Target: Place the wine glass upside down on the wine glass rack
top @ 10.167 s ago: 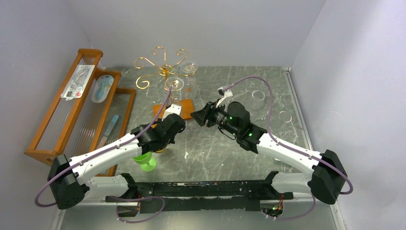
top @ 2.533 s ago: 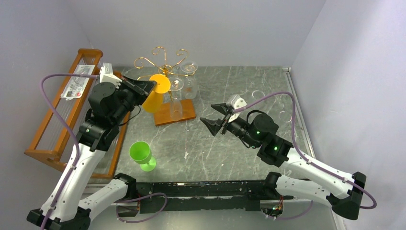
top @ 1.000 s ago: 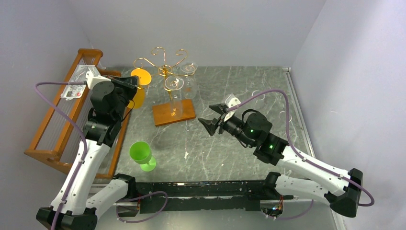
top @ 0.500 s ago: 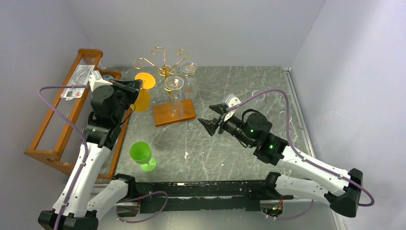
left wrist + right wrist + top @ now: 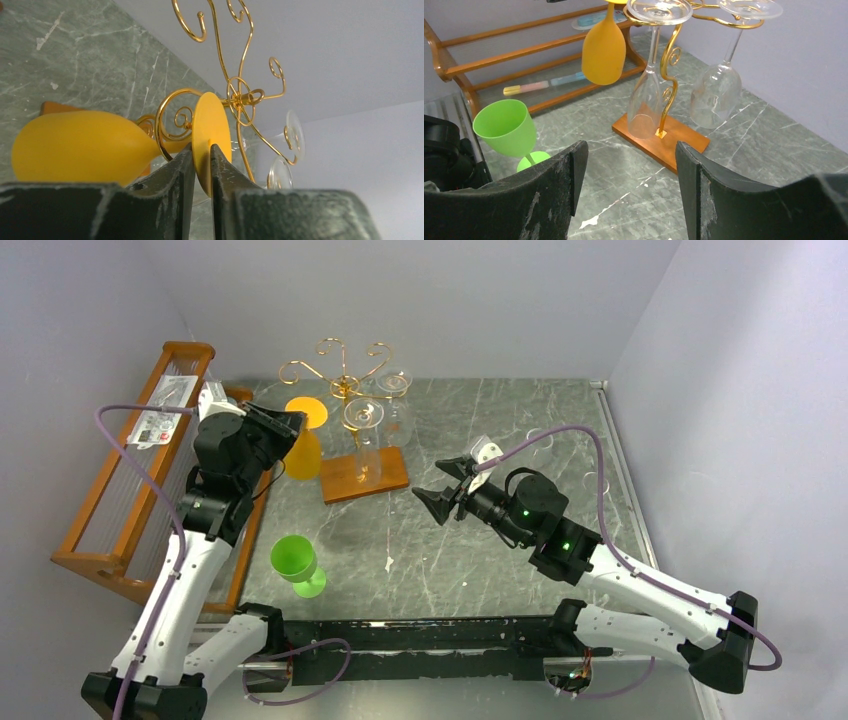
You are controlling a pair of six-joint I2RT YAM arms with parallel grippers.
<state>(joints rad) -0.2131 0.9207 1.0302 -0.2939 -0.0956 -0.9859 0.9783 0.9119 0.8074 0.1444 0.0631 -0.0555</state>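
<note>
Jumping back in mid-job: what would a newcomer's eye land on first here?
The yellow wine glass, upside down, foot pinched in the left gripper beside a scroll of the gold wine glass rack, rear left. Two clear glasses hang there already; a green glass stands front left, and the right gripper hovers open.

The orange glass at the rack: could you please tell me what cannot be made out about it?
Top view: the stem of the orange glass is hidden under its own foot and the left fingers.
Right wrist view: the top edge cuts off its foot, so its seat on the rack is unseen.
Left wrist view: the fingers cover the foot's lower rim; whether it bears on the wire is unclear.
</note>
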